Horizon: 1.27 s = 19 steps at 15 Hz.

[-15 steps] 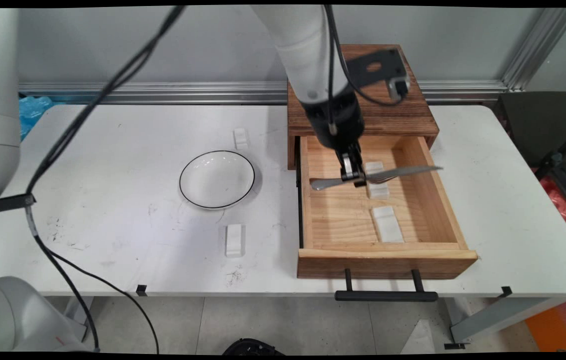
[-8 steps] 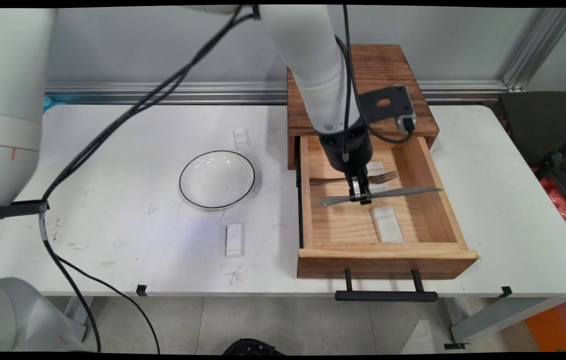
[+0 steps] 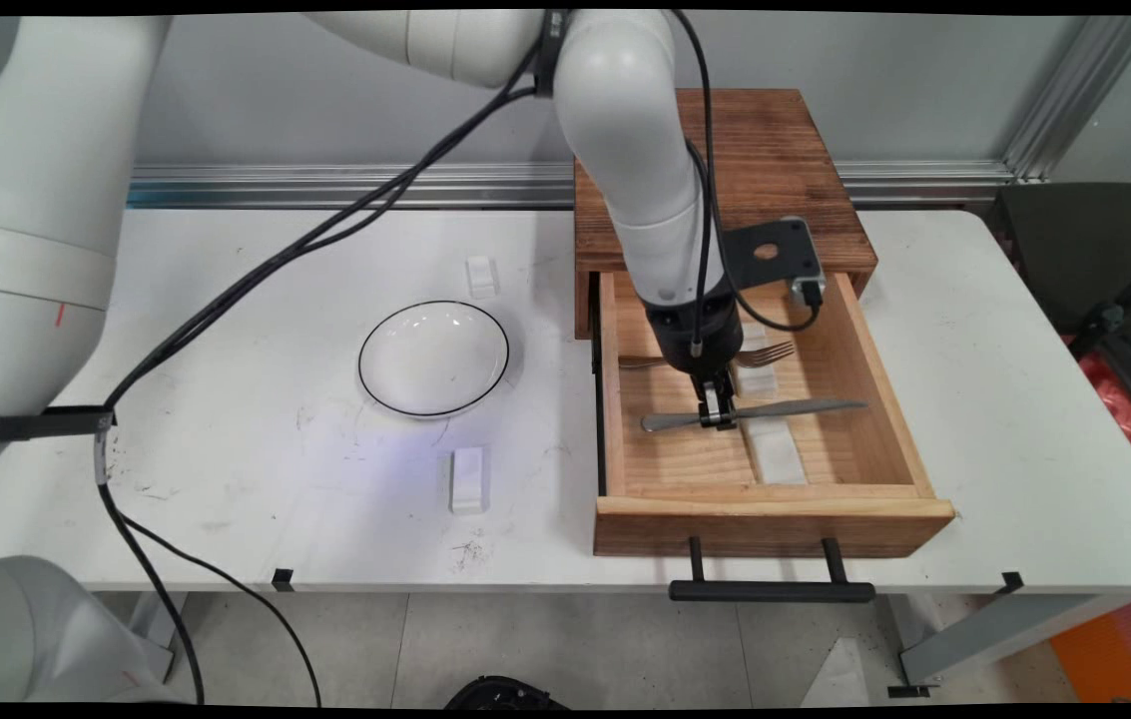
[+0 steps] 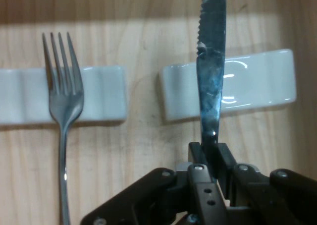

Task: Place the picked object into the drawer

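Steel is seen clamped between the closed fingers of the end effector (image 3: 718, 417): a table knife (image 3: 785, 409) is gripped near the middle of its length, low inside the open wooden drawer (image 3: 879, 399). In the main view the knife is held roughly level, its blade pointed toward the drawer's right wall and its handle toward the left wall. In the hand view the serrated blade (image 4: 212, 61) is seen lying across a white ceramic rest (image 4: 257, 84); whether it touches the rest cannot be told.

A fork (image 3: 765, 354) is laid farther back in the drawer, its tines across a second white rest (image 3: 757, 379), and part of its handle is hidden by the arm. In the hand view the fork (image 4: 63, 101) and its rest (image 4: 101, 93) are seen just beside the knife's rest, the two pieces of cutlery parallel.

The drawer is pulled out of a dark wooden cabinet (image 3: 775, 150) that stands on the white counter (image 3: 256, 300). On the counter to the left, a white bowl (image 3: 433, 358) with a dark rim is seen, well apart from the drawer. Two more small white rests lie near it, one behind (image 3: 481, 276) and one in front (image 3: 467, 478).
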Motion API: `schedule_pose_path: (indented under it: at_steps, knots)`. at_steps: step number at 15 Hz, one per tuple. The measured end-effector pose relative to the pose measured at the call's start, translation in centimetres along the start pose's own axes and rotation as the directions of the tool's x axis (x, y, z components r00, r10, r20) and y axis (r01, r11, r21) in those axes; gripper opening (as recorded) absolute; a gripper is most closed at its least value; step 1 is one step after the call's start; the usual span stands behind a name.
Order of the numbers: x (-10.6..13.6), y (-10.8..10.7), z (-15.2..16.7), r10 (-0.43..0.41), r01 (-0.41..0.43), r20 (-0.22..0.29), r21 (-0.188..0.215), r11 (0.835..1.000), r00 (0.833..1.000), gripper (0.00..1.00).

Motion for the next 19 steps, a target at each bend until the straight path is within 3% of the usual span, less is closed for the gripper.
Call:
schedule_pose_path:
  at_steps: [10,11,19]
  knots:
    - [-0.7,0.1,2.2,-0.02,0.02,0.012,-0.019,1.0,1.0,0.0]
    - [-0.7,0.1,2.3,-0.021,0.021,0.012,-0.02,1.0,1.0,1.0]
    - [-1.2,0.2,1.8,-0.024,0.024,0.008,-0.028,0.999,1.0,1.0]
